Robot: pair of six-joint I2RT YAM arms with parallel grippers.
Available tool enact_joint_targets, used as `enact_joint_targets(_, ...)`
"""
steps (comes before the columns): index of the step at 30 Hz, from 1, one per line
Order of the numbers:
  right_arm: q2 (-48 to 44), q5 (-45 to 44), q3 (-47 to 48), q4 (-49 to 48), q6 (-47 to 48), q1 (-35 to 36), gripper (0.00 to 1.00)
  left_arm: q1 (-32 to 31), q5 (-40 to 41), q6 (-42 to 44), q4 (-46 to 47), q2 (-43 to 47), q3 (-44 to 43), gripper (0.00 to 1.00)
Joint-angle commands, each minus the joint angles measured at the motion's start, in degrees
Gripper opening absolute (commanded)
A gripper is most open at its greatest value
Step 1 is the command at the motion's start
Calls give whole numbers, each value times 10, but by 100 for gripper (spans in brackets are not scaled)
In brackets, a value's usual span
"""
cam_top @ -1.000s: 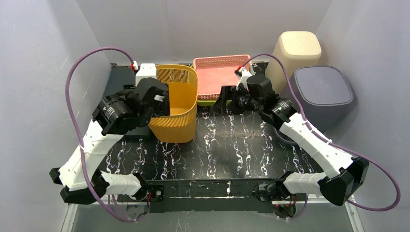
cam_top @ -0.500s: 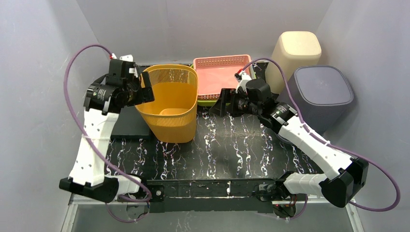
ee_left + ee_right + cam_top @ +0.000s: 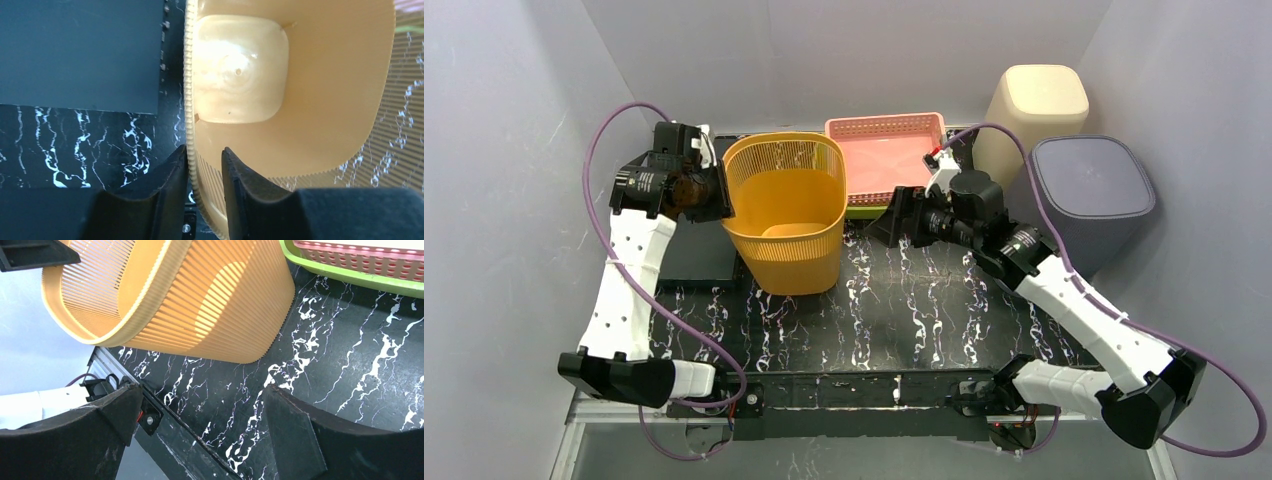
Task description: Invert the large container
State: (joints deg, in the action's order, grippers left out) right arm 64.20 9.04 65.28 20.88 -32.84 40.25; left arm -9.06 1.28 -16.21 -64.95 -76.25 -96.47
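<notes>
Progress is slight — the large container [image 3: 789,262], an orange slatted basket, is seen standing upright on the black marbled table [image 3: 904,310], its mouth open to the ceiling and its base flat on the surface. Nothing of the inversion itself has been done, as far as can be judged.

The left gripper [image 3: 712,195] is placed at the basket's left rim. In the left wrist view its fingers [image 3: 175,167] are seen straddling that rim, one outside the wall and one inside, with little room between them. Whether the rim is actually pinched cannot be told, since a sliver of wall shows between the inner finger and the lip.

The right gripper [image 3: 886,215] is held just off the basket's right side, near the pink tray [image 3: 884,150]. Its fingers [image 3: 292,432] are spread wide, and only table is seen between them.

What is left, by this reading, is nearly everything — the hold on the rim to be made firm, the basket lifted or tipped over, and then set down mouth-first. A cream bin [image 3: 1036,105] and a grey bin [image 3: 1089,190] at the back right are not involved.
</notes>
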Motion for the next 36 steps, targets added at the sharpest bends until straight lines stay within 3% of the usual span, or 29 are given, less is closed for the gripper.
enact_joint_targets(1, -36, -20, -13, -10, 4, 3, 99, -2, -91, 6, 7, 40, 34, 26)
enact_joint_targets(6, -49, -51, -16, 0, 3, 3, 99, -1, -127, 8, 14, 72, 87, 16)
enact_joint_targets(10, -55, -67, -16, -4, -12, 3, 99, -2, -168, 6, 14, 97, 120, 0)
enact_joint_targets(16, -74, -67, -26, -22, -28, 3, 99, -2, -222, -31, 38, 151, 168, 0)
enact_joint_targets(22, -94, -61, -11, -22, -24, 3, 99, -2, -307, -117, 139, 184, 253, 0)
enact_joint_targets(36, -141, -55, 5, -25, -33, 3, 99, -23, -347, -256, 319, 236, 421, 0)
